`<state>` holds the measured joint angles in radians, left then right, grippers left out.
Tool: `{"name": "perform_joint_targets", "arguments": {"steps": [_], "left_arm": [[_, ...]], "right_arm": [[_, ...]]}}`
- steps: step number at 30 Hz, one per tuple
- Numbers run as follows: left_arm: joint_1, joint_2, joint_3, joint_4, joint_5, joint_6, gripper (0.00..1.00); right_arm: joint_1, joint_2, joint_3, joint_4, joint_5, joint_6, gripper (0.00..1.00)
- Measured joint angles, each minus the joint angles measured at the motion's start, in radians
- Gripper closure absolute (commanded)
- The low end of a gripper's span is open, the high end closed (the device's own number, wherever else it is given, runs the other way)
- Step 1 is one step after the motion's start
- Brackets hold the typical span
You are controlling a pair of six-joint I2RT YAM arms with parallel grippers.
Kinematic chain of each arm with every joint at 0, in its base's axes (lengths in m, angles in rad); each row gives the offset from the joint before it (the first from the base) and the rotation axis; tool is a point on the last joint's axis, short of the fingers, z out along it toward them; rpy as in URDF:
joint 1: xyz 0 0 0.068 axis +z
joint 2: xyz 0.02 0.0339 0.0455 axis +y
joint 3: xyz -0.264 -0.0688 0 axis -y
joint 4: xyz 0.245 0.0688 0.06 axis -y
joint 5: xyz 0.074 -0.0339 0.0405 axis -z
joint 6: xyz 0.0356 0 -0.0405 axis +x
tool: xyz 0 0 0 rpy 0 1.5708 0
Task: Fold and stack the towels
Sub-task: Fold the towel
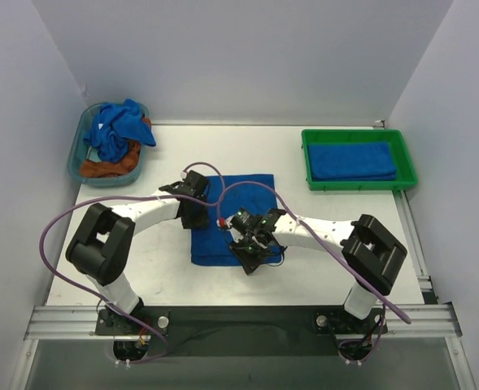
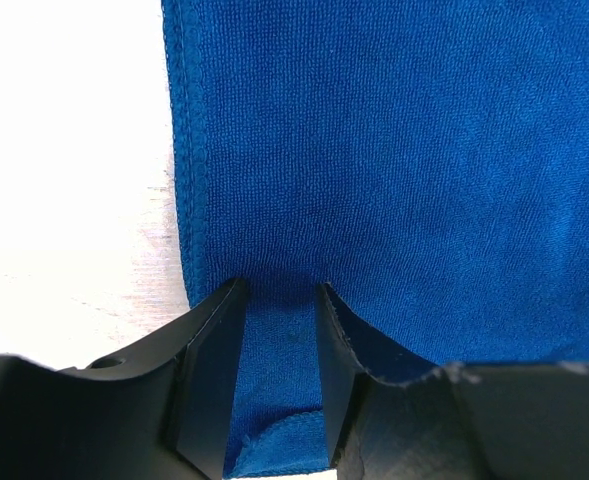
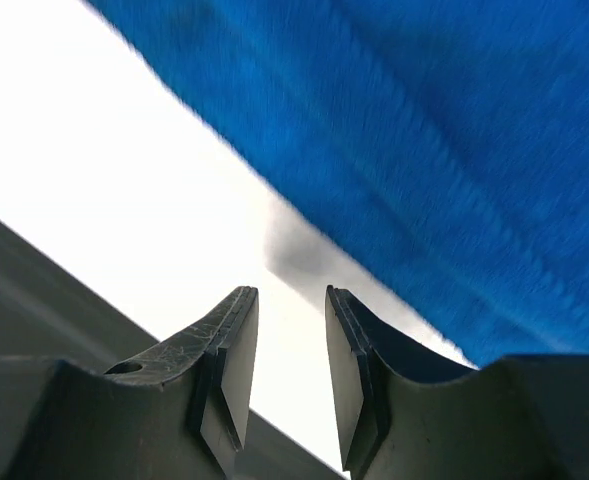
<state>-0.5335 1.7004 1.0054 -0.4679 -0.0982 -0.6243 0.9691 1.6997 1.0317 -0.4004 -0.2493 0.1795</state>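
1. Blue terry fills the gap of the left end effector (image 2: 279,290). Its two black fingers (image 2: 209,370) stand partly apart, tips down on the spread towel (image 2: 404,180). Cloth shows between them all the way back to a hem under the wrist. Pinched or merely lying there: cannot tell.
2. Same view: a stitched side hem runs just left of the left finger, with white desk (image 2: 64,200) beyond it.
3. Right end effector (image 3: 289,292): jaws apart, nothing between them. Bare desk lies under the gap. The towel's edge crosses on a slant past the fingertips, down and to the right, clear of both fingers. This picture is smeared, so no weave detail.
4. From overhead, the left end effector sits on the towel's left edge, about halfway along it. The right one sits at the lower right side of the same towel. Each arm reaches in from its own side.
5. Spread towel lies flat as a rectangle in the middle of the desk, between the two arms.
6. Green tray (image 1: 357,188) stands at the far right of the desk, well apart from the arms. A folded towel (image 1: 351,161) lies flat inside it.
7. Translucent basin (image 1: 74,150) stands at the far left corner. Heaped towels (image 1: 117,130) sit crumpled in it, on top of an orange-brown cloth (image 1: 105,169).
8. Purple cables (image 1: 54,223) loop from the arm bases across the towel.
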Motion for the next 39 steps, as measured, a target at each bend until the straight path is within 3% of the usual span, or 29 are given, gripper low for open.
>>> {"name": "perform_joint_targets", "arguments": {"steps": [8, 9, 12, 16, 25, 39], "left_arm": [[0.0, 0.0, 0.0, 0.002, 0.002, 0.001, 0.55], [0.0, 0.0, 0.0, 0.002, 0.003, 0.001, 0.55], [0.001, 0.0, 0.0, 0.004, 0.007, 0.001, 0.55], [0.01, 0.001, 0.0, 0.011, 0.025, -0.002, 0.55], [0.012, 0.003, 0.0, 0.013, 0.031, 0.0, 0.55], [0.014, 0.01, 0.007, 0.012, 0.035, 0.0, 0.55]], "right_arm": [[-0.006, -0.085, 0.014, -0.03, 0.1, -0.018, 0.66], [-0.009, -0.084, 0.036, -0.029, 0.112, -0.032, 0.63], [-0.022, -0.054, 0.116, -0.023, 0.109, -0.096, 0.35], [-0.037, 0.041, 0.2, -0.008, 0.069, -0.198, 0.26], [-0.039, 0.153, 0.21, 0.006, -0.035, -0.376, 0.24], [-0.006, 0.165, 0.169, 0.016, -0.113, -0.464, 0.25]]}}
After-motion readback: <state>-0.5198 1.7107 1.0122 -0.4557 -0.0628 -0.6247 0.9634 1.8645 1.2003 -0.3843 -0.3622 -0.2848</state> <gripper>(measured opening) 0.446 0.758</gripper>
